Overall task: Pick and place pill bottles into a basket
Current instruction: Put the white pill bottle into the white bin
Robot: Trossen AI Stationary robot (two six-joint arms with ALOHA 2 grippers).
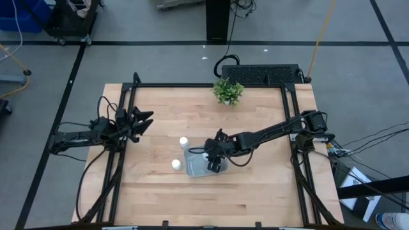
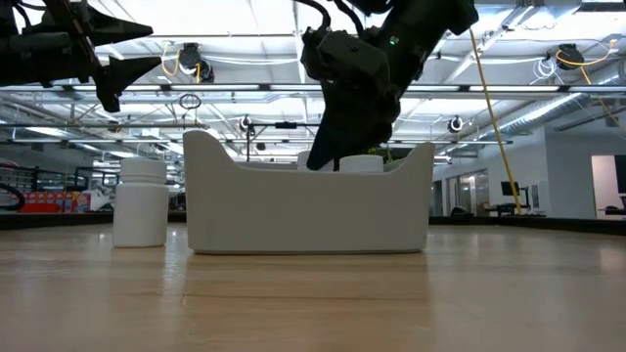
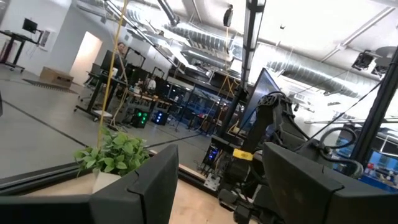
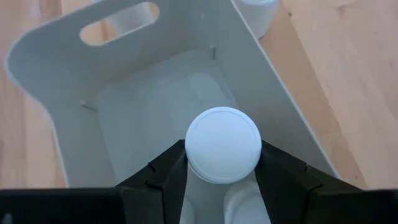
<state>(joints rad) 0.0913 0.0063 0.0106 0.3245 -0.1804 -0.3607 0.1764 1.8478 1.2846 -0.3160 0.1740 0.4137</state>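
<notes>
A small green plant sits on the wooden table.

Pale wooden table top framed in black rails, on a grey floor crossed by dark tape lines. Small green plant near the table's far edge, black box just behind. Beyond, open workshop: ceiling ducts, strip lights, desks with monitors, yellow cable hanging.

Held bottle: body hidden under its cap. Second bottle cut off by frame edge. Basket interior partly hidden by right gripper.
</notes>
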